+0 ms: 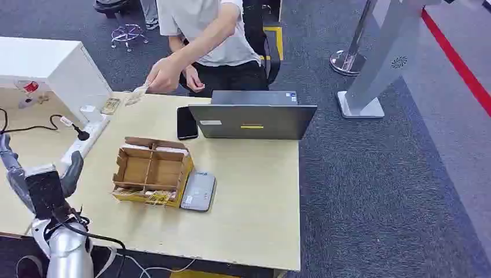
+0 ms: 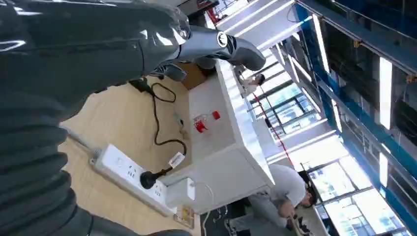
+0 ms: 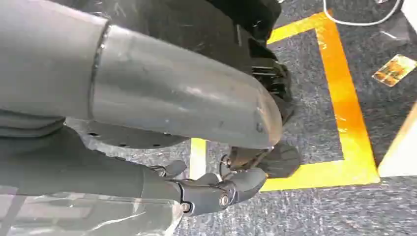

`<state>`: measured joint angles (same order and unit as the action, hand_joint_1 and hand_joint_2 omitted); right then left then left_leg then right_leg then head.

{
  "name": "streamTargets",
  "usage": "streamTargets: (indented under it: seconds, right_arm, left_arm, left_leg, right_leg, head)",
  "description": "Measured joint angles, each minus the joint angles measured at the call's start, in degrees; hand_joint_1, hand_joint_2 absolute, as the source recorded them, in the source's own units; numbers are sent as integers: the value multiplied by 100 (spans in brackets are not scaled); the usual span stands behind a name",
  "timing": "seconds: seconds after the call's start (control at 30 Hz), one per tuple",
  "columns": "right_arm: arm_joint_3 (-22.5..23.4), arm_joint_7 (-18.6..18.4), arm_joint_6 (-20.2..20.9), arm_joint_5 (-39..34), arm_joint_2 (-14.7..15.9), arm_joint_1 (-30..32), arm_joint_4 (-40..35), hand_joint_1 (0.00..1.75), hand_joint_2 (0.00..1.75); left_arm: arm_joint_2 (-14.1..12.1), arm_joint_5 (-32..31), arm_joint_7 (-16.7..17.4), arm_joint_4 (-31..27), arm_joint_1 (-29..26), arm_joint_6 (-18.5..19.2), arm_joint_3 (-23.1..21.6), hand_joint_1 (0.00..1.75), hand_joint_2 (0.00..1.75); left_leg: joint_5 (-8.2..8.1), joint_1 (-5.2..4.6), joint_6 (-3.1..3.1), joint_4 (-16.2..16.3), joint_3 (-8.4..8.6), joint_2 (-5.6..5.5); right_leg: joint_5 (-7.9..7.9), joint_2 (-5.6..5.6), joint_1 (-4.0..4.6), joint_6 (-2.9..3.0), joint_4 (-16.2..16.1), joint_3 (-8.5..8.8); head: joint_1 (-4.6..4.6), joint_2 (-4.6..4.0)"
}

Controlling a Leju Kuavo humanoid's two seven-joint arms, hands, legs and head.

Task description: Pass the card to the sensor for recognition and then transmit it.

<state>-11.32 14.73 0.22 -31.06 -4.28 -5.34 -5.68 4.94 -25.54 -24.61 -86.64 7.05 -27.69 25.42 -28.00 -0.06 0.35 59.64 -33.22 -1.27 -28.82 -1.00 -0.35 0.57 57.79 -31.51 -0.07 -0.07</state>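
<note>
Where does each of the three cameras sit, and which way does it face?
Head view: high on the body, looking down at the table, card box, sensor, laptop and a seated person; left hand shows.
Left wrist view: behind the left hand, facing the power strip and white cabinet.
Right wrist view: behind the hanging right hand, facing carpet and yellow floor tape.
Shared: head and left wrist views both show the power strip and cabinet.

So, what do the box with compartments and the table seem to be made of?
The box looks like plain brown corrugated cardboard, matte: thin folded walls and dividers, with rough flap edges. The table looks like pale wood or wood-look laminate, smooth with a low sheen and faint grain; which of the two, the pictures leave open.
</note>
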Motion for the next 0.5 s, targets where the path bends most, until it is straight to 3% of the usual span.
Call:
streamTargets:
  seconds: [0.5]
  right_arm:
    - [107,15,-157,229,103,-249,-124,0,0]
  left_arm:
    - [-616,-2603,683,1201,1251,-485,-810,0,175]
  left_leg:
    - [4,0,-4,2,-1,2]
  right_leg:
    - [6,-5,0,1,2,-1]
  head:
    - [0,0]
